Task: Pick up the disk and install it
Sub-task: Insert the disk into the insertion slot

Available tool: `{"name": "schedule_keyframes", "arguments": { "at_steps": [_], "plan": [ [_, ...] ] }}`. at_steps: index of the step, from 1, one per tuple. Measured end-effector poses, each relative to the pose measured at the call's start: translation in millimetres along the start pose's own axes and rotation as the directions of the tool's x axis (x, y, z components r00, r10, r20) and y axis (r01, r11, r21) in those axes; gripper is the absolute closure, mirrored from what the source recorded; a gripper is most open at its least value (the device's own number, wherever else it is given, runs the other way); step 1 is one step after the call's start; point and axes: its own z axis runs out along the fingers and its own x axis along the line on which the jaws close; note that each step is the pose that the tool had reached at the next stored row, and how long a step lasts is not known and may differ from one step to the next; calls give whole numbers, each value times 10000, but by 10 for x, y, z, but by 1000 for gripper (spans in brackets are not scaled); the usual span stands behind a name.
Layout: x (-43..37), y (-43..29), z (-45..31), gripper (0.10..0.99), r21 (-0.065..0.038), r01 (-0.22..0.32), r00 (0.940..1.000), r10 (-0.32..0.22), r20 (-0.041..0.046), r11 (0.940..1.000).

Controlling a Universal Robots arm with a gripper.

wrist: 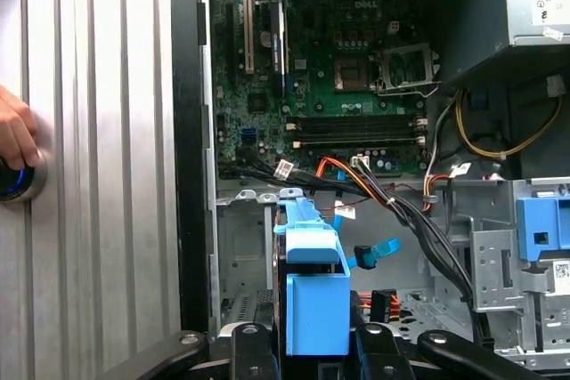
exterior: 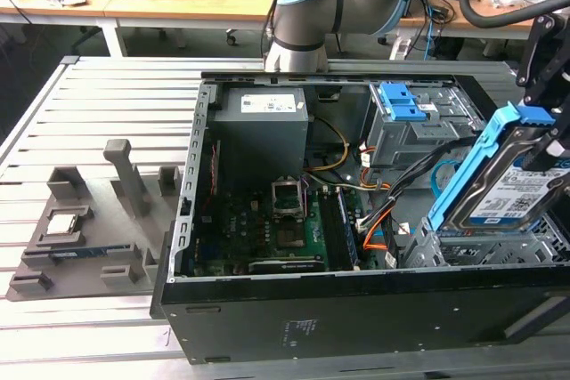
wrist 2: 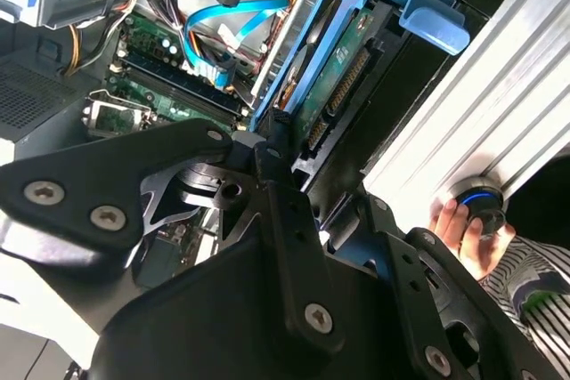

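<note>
End effector (wrist: 312, 349) clamped on disk (exterior: 515, 191); disk tilted, held over open computer case (exterior: 356, 322).

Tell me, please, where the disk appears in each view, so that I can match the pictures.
Exterior view: disk tilted above the case's end at the exterior view's right.
Second wrist view: disk edge-on, green circuit side showing.
First wrist view: disk end-on, its blue rail toward the camera.
Shared landmark: the processor socket.

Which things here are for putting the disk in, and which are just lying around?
For the job: the disk, the gripper holding it, the open computer case.
Lying about: grey tray, small square chip on it.
</note>
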Motion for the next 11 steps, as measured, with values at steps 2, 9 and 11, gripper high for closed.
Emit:
{"name": "schedule_keyframes", "arguments": {
  "at_steps": [2,9,11],
  "plan": [
    [0,-2,28,722,0,0,10000,0,2,10000],
    [1,-11,188,722,0,4,10000,-4,1,10000],
    [1,-13,234,722,0,4,10000,-4,0,10000]
  ]
}}
